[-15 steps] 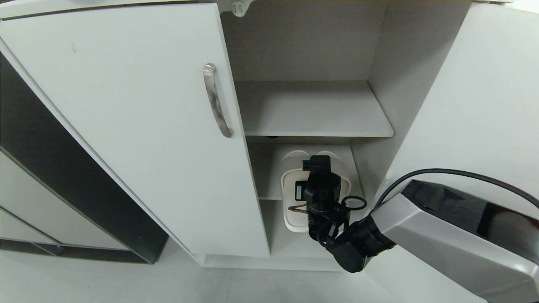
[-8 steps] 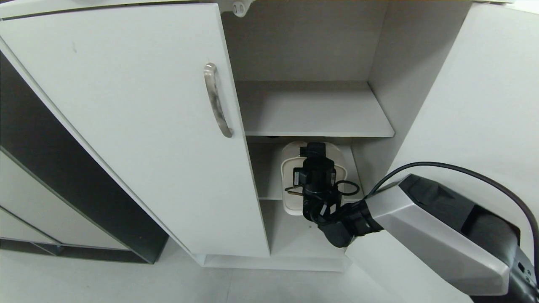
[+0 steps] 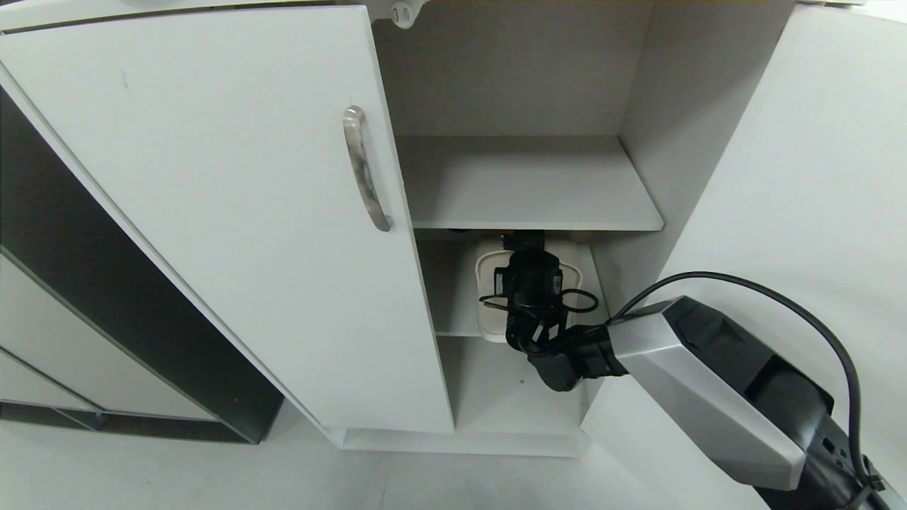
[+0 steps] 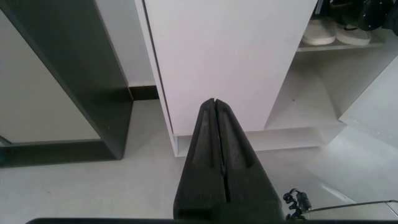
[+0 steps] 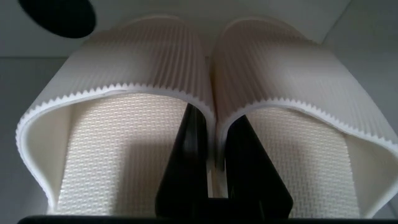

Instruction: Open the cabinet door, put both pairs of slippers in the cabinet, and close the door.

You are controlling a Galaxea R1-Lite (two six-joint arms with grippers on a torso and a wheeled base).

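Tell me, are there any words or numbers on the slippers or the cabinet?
None can be read.
The slippers show only ribbed bumps, no print.
The cabinet door is plain white, with just a metal handle.

Cream ribbed slippers (image 5: 146, 62), white cabinet (image 3: 524, 184), silver handle (image 3: 363, 166).

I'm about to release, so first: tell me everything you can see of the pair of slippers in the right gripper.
The pair of slippers is cream and looks like soft foam, with ribbed, saw-edged straps and pebbled footbeds. The two lie side by side, soles down, toes pointing into the cabinet, over its middle shelf. The heels are near the shelf's front edge. The right gripper is shut on their touching inner edges from the heel end.
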